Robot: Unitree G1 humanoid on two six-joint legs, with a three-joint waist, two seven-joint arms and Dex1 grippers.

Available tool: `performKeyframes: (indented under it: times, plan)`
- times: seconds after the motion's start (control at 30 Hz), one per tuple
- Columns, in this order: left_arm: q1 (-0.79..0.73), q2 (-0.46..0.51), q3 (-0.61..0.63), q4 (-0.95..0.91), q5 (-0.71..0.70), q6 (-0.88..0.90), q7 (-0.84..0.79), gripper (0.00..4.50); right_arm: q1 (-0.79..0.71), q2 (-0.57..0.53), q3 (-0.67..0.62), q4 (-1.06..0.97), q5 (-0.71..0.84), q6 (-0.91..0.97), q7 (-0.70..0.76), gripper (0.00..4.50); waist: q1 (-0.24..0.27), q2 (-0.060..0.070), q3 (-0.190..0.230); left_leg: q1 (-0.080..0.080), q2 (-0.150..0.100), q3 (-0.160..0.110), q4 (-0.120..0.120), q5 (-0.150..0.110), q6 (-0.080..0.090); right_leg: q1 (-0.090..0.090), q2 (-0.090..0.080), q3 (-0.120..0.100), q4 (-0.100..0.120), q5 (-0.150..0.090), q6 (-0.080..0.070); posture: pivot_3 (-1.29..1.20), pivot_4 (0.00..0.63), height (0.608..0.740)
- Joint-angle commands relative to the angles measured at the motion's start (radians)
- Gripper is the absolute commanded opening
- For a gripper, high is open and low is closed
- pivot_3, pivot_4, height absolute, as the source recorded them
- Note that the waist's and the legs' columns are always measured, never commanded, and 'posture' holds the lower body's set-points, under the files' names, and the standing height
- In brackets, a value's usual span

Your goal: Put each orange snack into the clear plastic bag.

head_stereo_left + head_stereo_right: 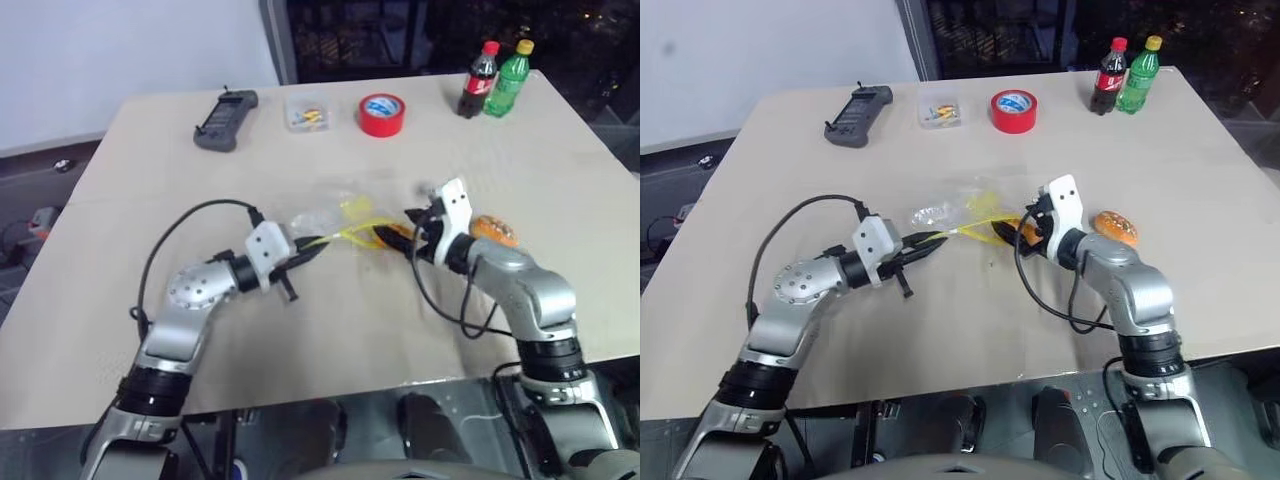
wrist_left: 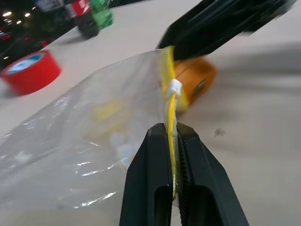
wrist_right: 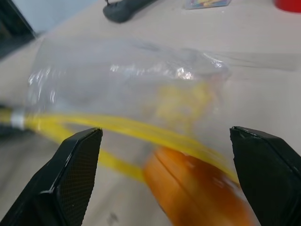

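The clear plastic bag (image 1: 330, 215) lies crinkled mid-table, and my left gripper (image 2: 171, 132) is shut on its yellow strip (image 2: 170, 94), holding that edge up. One orange snack (image 3: 197, 188) lies at the bag's mouth, partly under the yellow strip; I cannot tell how far inside it is. My right gripper (image 3: 164, 134) is open just behind this snack, fingers wide on either side and holding nothing. A second orange snack (image 1: 495, 231) rests on the table right beside my right wrist.
At the far side of the table (image 1: 560, 180) stand a red tape roll (image 1: 382, 113), a small clear box (image 1: 307, 113), a black handheld device (image 1: 226, 119), and a cola bottle (image 1: 480, 80) beside a green bottle (image 1: 508, 77). Cables loop from both wrists.
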Motion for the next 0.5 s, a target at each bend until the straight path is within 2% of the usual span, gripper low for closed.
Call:
performKeyframes:
  times: [0.03, 0.17, 0.4, 0.5]
  plan:
    - [-0.021, 0.014, 0.033, 0.005, 0.020, -0.008, 0.031, 0.00, 0.023, -0.059, 0.077, -0.035, -0.064, -0.083, 0.045, 4.44, -0.001, 0.000, 0.000, 0.000, 0.000, 0.000, 0.000, 0.000, 0.000, 0.000, 0.000, 0.000, 0.000, 0.000, 0.000, 0.00, 0.150, 0.740]
    - [-0.017, 0.013, 0.030, -0.004, 0.021, 0.011, 0.034, 0.00, 0.000, -0.105, 0.180, 0.066, -0.194, -0.230, 0.070, 4.44, -0.005, 0.000, 0.000, 0.000, 0.000, 0.001, 0.000, 0.000, 0.000, 0.000, 0.000, 0.001, 0.001, 0.000, 0.000, 0.00, 0.150, 0.740]
    - [-0.016, 0.009, 0.025, -0.020, 0.026, 0.023, 0.035, 0.00, -0.052, -0.059, 0.204, 0.156, -0.214, -0.254, 0.102, 4.44, -0.003, 0.000, 0.000, 0.000, 0.000, 0.001, 0.000, 0.000, 0.000, 0.000, 0.000, 0.001, 0.000, 0.000, 0.000, 0.00, 0.150, 0.740]
    - [-0.012, 0.007, 0.026, -0.031, 0.026, 0.028, 0.037, 0.00, -0.063, -0.038, 0.198, 0.184, -0.220, -0.249, 0.096, 3.53, -0.001, 0.000, 0.000, 0.000, 0.000, 0.001, 0.000, 0.000, 0.000, 0.000, 0.000, 0.000, 0.000, 0.000, 0.000, 0.00, 0.150, 0.740]
